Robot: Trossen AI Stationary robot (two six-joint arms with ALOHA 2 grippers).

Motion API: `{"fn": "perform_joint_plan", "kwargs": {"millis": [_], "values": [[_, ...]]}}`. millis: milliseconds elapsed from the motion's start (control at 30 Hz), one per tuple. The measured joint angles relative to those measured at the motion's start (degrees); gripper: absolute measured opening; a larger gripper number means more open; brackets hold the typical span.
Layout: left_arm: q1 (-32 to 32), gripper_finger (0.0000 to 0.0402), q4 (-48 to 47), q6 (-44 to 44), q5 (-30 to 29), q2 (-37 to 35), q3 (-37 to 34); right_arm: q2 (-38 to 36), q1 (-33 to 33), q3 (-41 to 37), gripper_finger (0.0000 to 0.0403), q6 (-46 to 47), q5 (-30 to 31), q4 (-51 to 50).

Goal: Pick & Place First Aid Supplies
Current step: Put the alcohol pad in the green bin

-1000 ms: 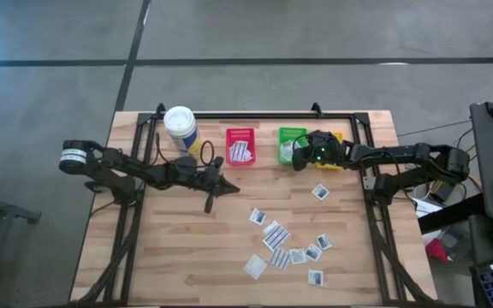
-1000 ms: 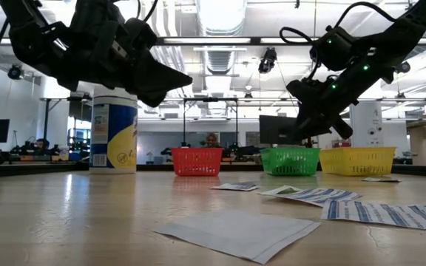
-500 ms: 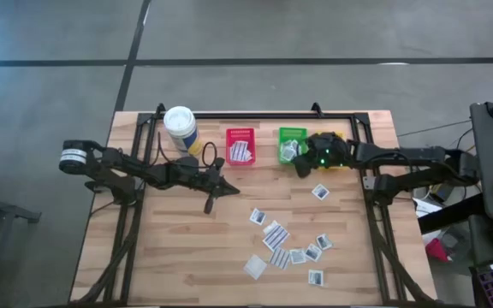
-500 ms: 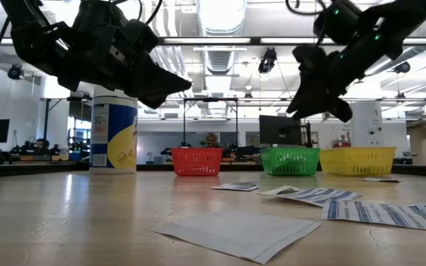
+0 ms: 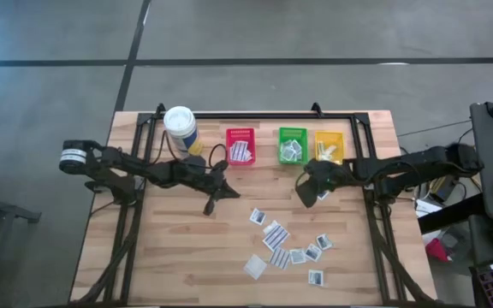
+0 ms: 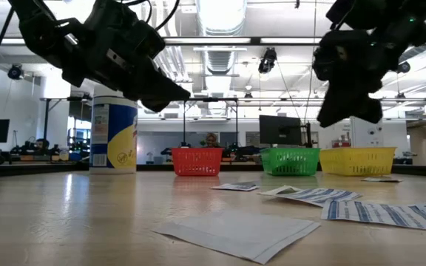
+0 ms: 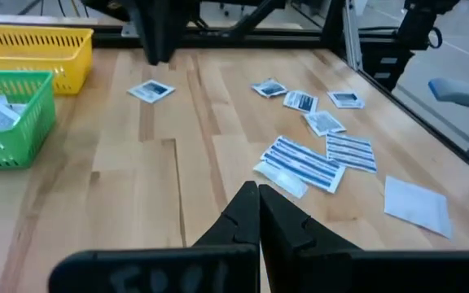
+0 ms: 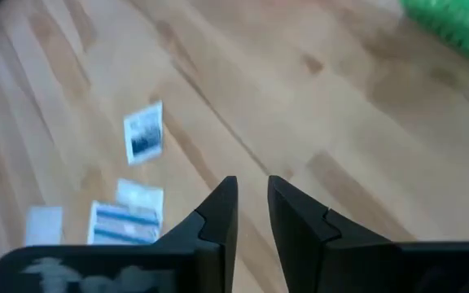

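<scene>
White packets (image 5: 285,242) lie scattered on the bench (image 5: 169,248), just past the right hand (image 5: 305,190), which hovers above the boards with its fingers slightly parted (nothing between them). The left hand (image 5: 210,204) waits mid-bench, closed and empty.

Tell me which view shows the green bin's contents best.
High view: it looks straight down into the green bin, showing white packets inside. Low view shows only its mesh side. Left wrist view catches one corner with a packet. Right wrist view shows only a blurred green edge.
</scene>
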Motion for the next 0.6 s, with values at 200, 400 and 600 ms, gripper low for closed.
{"fn": "perform_joint_plan", "kwargs": {"millis": [200,400,600], "values": [[0.0,0.0000,-0.4,-0.5,0.6,0.0,1.4,0.0,4.5,0.0,0.0070,0.3,3.7,-6.4],[0.0,0.0000,-0.5,-0.6,0.9,0.1,1.3,0.0,6.2,-0.4,0.0060,7.4,12.5,-17.6],[0.0,0.0000,-0.6,1.0,0.9,0.4,2.0,0.0,6.5,-3.3,0.0051,12.9,14.0,-18.0]]}}
